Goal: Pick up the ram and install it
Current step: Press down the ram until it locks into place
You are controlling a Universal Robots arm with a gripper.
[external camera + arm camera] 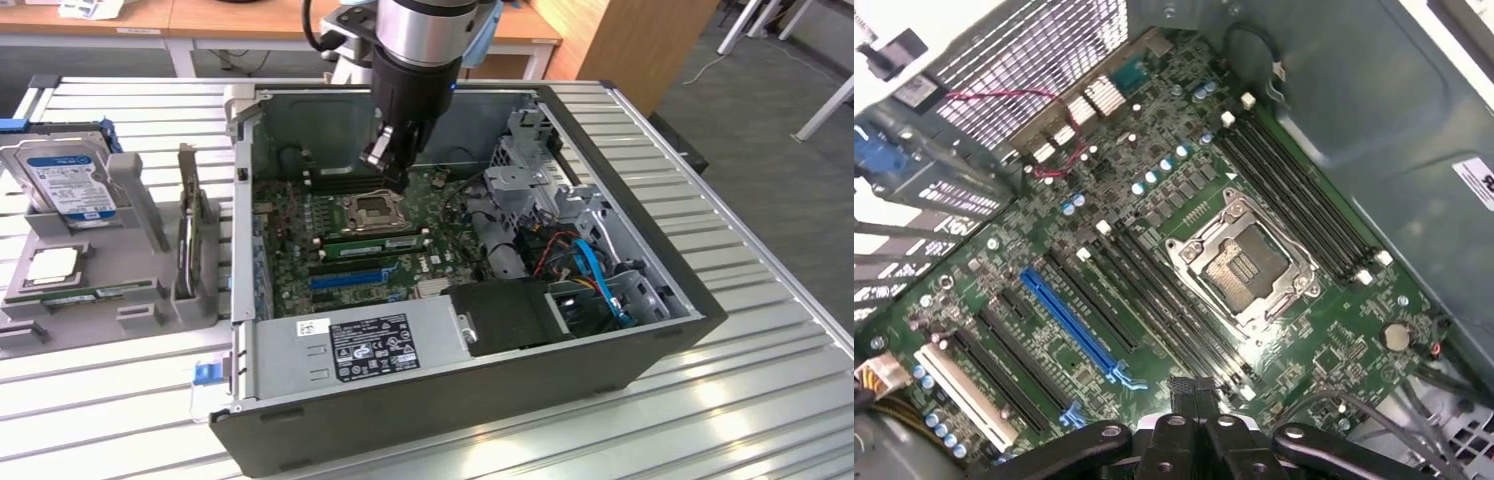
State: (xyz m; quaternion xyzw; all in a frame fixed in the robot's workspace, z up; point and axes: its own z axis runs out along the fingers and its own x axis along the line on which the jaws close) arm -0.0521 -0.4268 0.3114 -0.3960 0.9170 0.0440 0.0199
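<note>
Ram [375,241] sits slotted; closed jaws' tips barely discernible.

Surface: slatted metal table [747,400], pale silver ribs running across.
Centre: open black computer case [534,385] lying on its side, directly on the slats, motherboard facing up.
Exterior view's left: grey parts holder [127,300] resting on the slats, just beside the case.
In holder: hard drive [67,185] with white-and-blue label, standing tilted; processor chip [51,265] lying flat; thin green stick [94,295] lying flat near the front edge.
Near case's front corner: small blue clip [206,373] on the table.
</note>
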